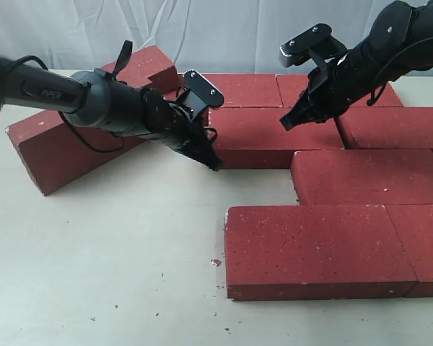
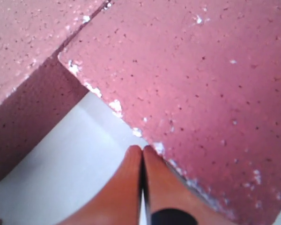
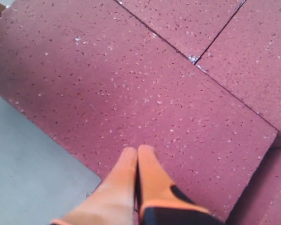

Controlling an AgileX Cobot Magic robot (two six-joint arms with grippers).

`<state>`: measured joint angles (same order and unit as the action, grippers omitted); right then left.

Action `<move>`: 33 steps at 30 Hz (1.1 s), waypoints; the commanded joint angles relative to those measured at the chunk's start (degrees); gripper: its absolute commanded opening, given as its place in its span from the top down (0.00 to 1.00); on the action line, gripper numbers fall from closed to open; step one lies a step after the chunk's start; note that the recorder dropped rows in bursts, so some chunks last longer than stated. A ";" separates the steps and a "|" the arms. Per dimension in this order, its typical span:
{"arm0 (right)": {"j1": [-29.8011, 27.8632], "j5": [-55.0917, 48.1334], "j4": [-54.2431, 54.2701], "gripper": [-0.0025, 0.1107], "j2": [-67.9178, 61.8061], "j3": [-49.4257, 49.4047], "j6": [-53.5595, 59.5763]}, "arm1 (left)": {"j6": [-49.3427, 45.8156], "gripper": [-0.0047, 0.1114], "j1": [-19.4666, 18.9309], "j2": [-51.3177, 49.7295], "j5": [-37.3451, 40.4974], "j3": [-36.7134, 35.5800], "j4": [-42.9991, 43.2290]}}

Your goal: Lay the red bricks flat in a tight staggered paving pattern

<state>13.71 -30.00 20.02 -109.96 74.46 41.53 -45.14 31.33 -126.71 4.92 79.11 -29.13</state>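
We see our left gripper (image 2: 141,152), tips together, at a rough dark-red rectangular brick's (image 1: 263,137) edge; right gripper (image 3: 137,152) likewise, above it.

The left pincer (image 1: 213,162) sits low over the table (image 1: 94,274), just beside the near left corner of the middle brick (image 1: 263,140). The right pincer (image 1: 286,123) hangs over that brick's far right part, so the brick lies between the two. Left of the left pincer, under its arm, a skewed brick (image 1: 54,148) lies apart from the rest, and behind both pincers runs the back row of bricks (image 1: 242,88). Right of the right pincer lies the end brick (image 1: 393,126); before it, toward the camera, come the stepped brick (image 1: 368,176) and then the front pair of bricks (image 1: 310,249), side by side and touching.
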 commanded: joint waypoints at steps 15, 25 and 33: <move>-0.37 0.65 -0.04 0.98 0.48 0.04 0.17 | -0.31 0.96 3.15 -2.96 2.84 4.36 -0.65; -0.37 0.65 -0.04 0.98 0.48 0.04 0.17 | -0.31 0.96 2.23 -0.53 6.12 4.36 2.11; -0.37 0.65 -0.04 0.98 0.48 0.04 0.17 | 5.54 0.96 -2.80 5.25 14.74 4.36 11.63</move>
<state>13.61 -30.00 20.02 -109.96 74.46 41.42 -42.15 30.78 -123.69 17.11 83.13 -20.67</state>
